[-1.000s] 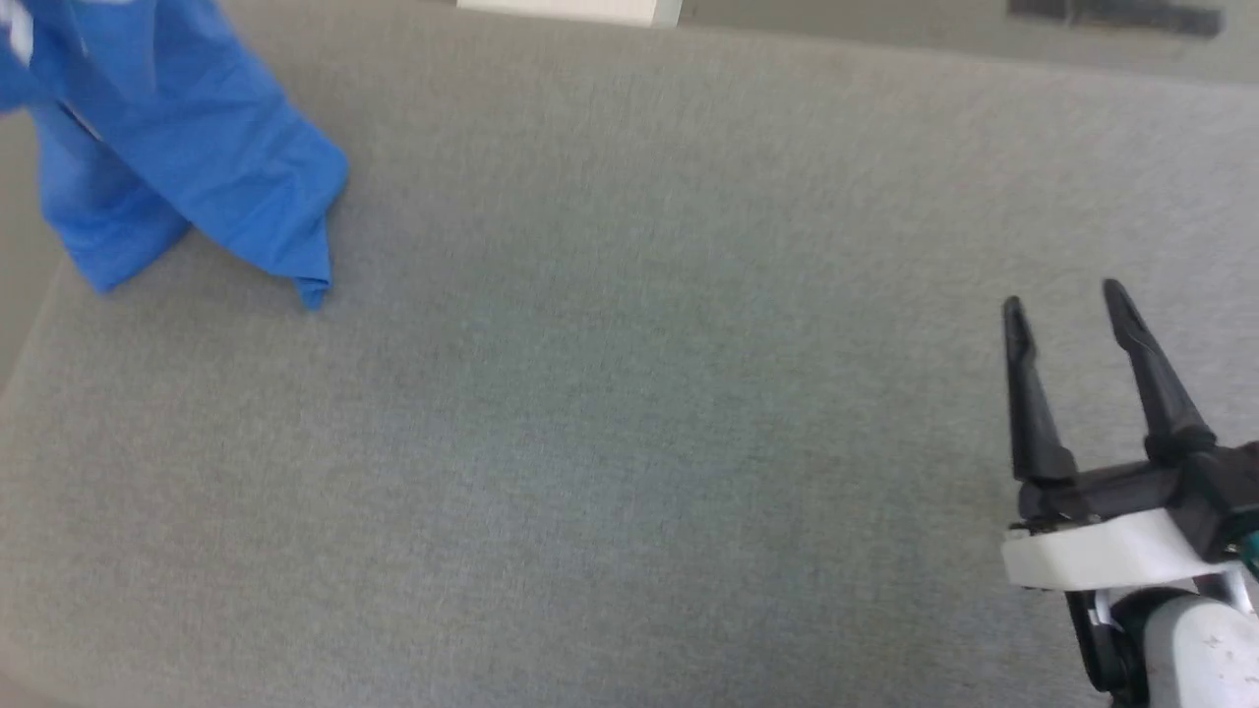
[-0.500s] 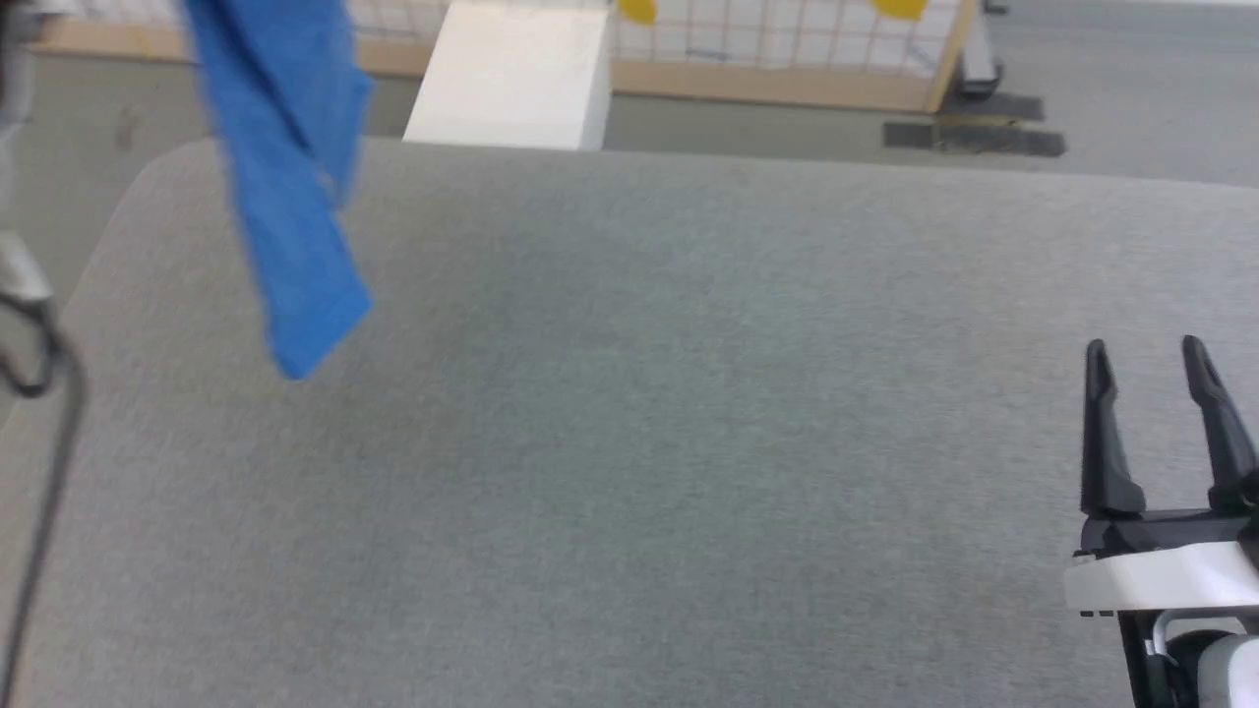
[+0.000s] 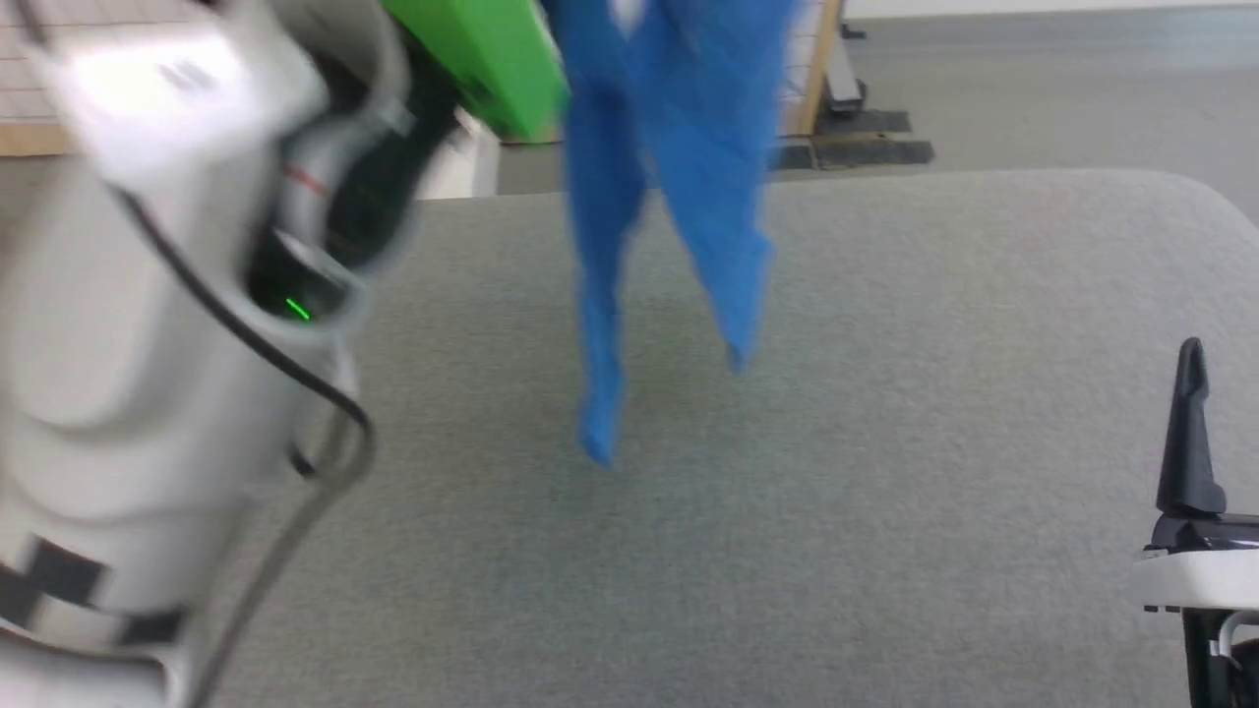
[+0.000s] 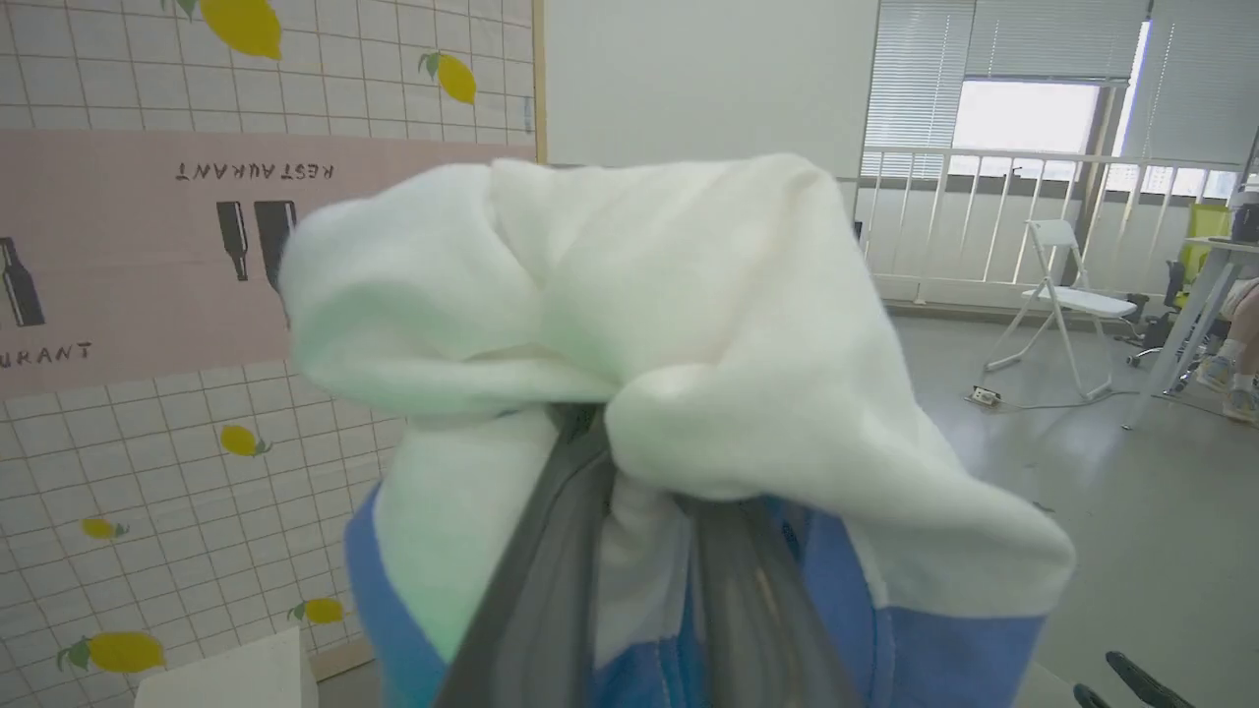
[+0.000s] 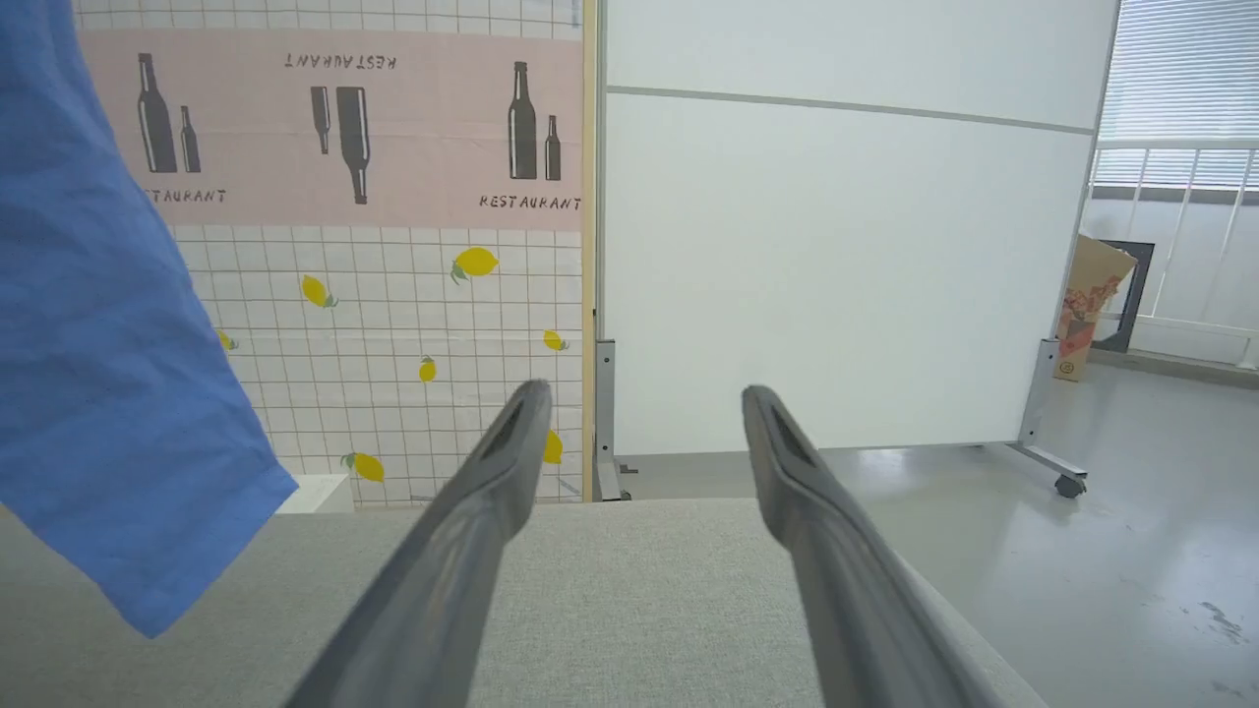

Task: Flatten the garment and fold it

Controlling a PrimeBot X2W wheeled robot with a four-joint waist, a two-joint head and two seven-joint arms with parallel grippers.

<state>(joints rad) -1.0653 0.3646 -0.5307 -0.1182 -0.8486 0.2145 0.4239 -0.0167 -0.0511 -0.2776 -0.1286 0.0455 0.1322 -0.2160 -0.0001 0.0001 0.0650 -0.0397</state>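
Note:
The garment (image 3: 679,157) hangs in the air over the grey padded table (image 3: 885,472), its blue folds dangling with the lowest tip just above the surface. In the left wrist view my left gripper (image 4: 629,433) is shut on a bunch of the garment (image 4: 689,324), white cloth above the fingers and blue cloth below. My blurred left arm (image 3: 148,344) takes up the left of the head view. My right gripper (image 5: 644,398) stands open and holds nothing, well above the table's right side. One of its fingers (image 3: 1190,433) shows at the right edge. The blue cloth (image 5: 98,344) hangs to its left.
A wall of lemon-printed tiles (image 5: 393,324) and a white wheeled panel (image 5: 836,275) stand beyond the table's far edge. A white box (image 4: 226,678) sits by the wall. A folding chair (image 4: 1057,295) and a seated person's feet (image 4: 1229,374) are farther off.
The head camera has tilted up and turned. The garment has been lifted off the table's left side and now hangs over the middle. My left arm has come into view; the right gripper stays open.

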